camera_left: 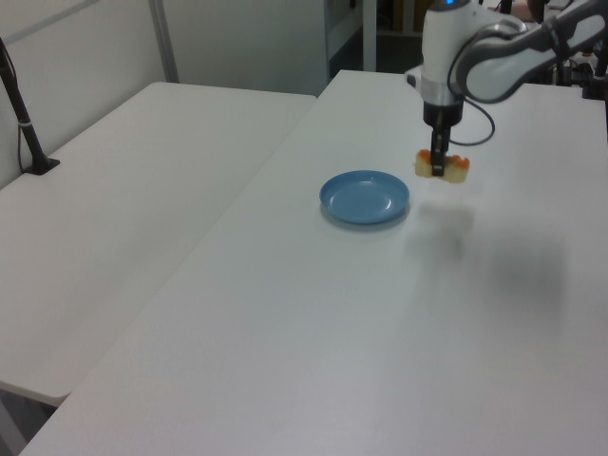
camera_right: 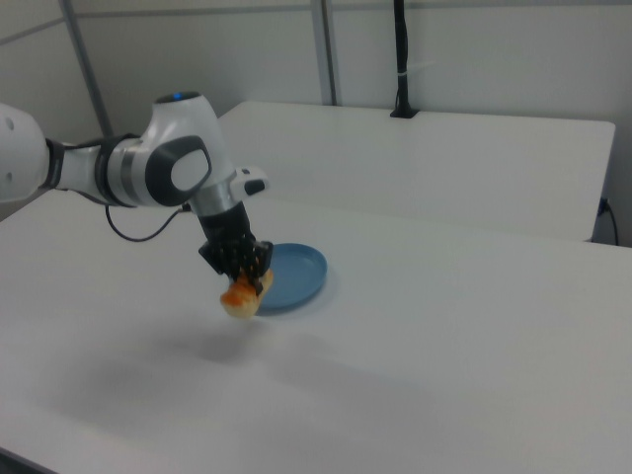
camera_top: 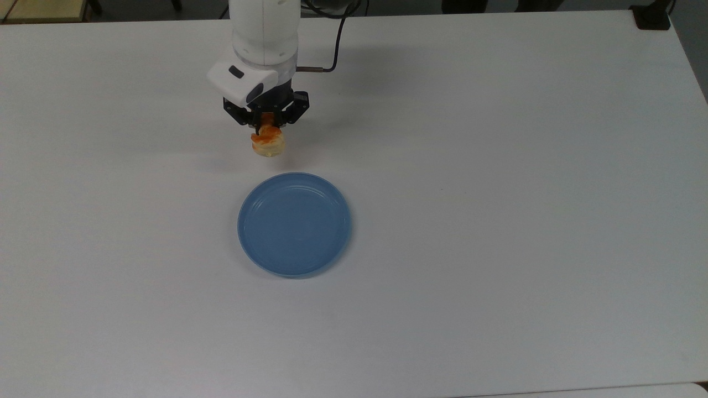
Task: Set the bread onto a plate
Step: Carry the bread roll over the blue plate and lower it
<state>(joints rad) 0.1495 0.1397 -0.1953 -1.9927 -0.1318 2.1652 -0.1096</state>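
The gripper (camera_top: 264, 122) is closed on the bread (camera_top: 268, 142), its two fingers pinching the stick around its middle, and holds it up off the white table (camera_top: 498, 166); in the left view the bread (camera_left: 442, 165) hangs level under the gripper (camera_left: 438, 168) with its shadow on the tabletop below it. In the top view the bread sits at about 11 o'clock from the plate (camera_top: 294, 224), near its rim but apart from it. The light-blue plate rests flat on the table with nothing on it. In the left view the plate (camera_left: 365, 198) lies at about 8 o'clock from the bread. In the right view the bread (camera_right: 241, 294) hangs in front of the plate (camera_right: 292, 276), overlapping its near edge, with the gripper (camera_right: 244, 279) just above.
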